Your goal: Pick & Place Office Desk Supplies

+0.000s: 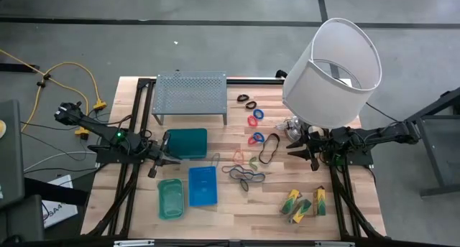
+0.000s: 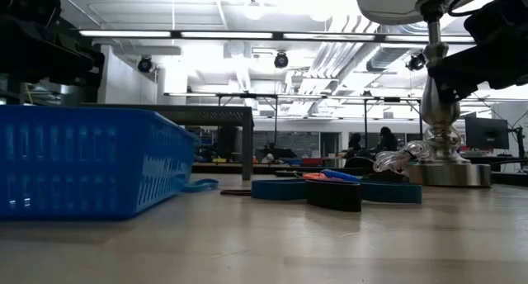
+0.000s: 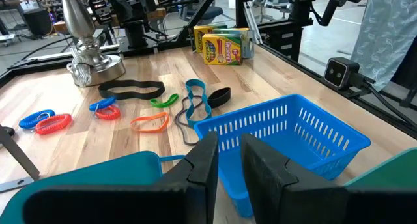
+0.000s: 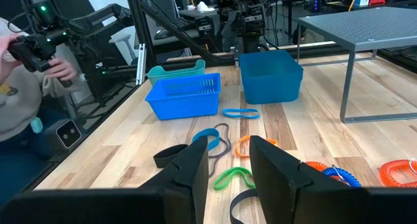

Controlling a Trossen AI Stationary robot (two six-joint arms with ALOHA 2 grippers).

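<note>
Nearest the low camera, the blue basket [image 2: 87, 160] is filling the left of the view, sitting flat on the wooden worktop [image 2: 264, 243]. Just past it, dark and blue bands [image 2: 334, 193] are lying in a low heap, and behind them the lamp [image 2: 441, 144] is standing on its silver base.

From above, the left gripper [image 1: 167, 159] is hovering at the edge of the teal bin [image 1: 187, 143], just behind the green basket [image 1: 171, 198] and the blue one. Its jaws are showing a narrow gap in the left wrist view, with nothing between them; they are hanging over the rims of the teal bin and blue basket.

The right gripper [image 1: 300, 150] is hanging beside the lamp base, near the black band [image 1: 270, 148]. Its jaws are standing a little apart, empty, above the green loop [image 4: 233, 178] and orange loop [image 4: 251, 144].

The office supplies are lying loose mid-worktop: red and blue coiled rings [image 1: 256, 118], a tangle of bands [image 1: 244, 176], and the yellow-green crayon packets [image 1: 303, 202] at the near right corner. Farthest back, the grey perforated rack [image 1: 190, 96] is standing at the worktop's far edge.
</note>
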